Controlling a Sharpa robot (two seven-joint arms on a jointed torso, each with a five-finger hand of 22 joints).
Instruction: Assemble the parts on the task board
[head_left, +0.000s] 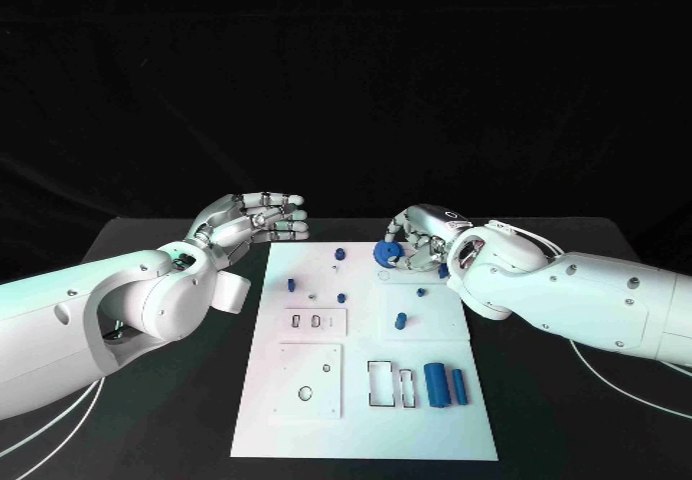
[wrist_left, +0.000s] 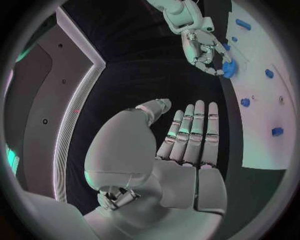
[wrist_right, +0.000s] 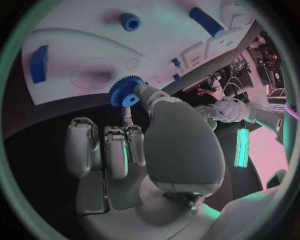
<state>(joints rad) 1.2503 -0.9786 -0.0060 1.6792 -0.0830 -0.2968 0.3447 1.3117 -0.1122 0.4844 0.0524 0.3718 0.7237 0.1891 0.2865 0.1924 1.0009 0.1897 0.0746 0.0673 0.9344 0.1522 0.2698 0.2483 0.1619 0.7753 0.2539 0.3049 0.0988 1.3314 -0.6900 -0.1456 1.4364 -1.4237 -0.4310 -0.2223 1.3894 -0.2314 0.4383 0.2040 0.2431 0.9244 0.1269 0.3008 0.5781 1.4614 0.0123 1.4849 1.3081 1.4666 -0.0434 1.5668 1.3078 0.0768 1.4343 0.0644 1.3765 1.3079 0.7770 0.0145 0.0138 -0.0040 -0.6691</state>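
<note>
We see the right hand (head_left: 414, 240) pinching a blue gear (head_left: 387, 252) above the task board's (head_left: 364, 420) upper edge. The left hand (head_left: 257, 222), upper left, holds nothing, fingers extended. Two blue cylinders (head_left: 446, 385) lie lower right on the board.

**Colours on my screens: blue on white over black**

I see a black worktop (head_left: 159, 400) carrying the white task board (head_left: 361, 420). The parts on it read blue: two cylinders (head_left: 444, 387) in deep blue and small pegs (head_left: 401, 321) in the same shade. The toothed gear (wrist_right: 127, 91) is bright blue, with a ridged rim. My left hand (head_left: 260, 222) and right hand (head_left: 418, 238) are silver, on white arms (head_left: 577, 300). The fingers (wrist_left: 194, 132) show pale grey segments with darker seams between them.
</note>
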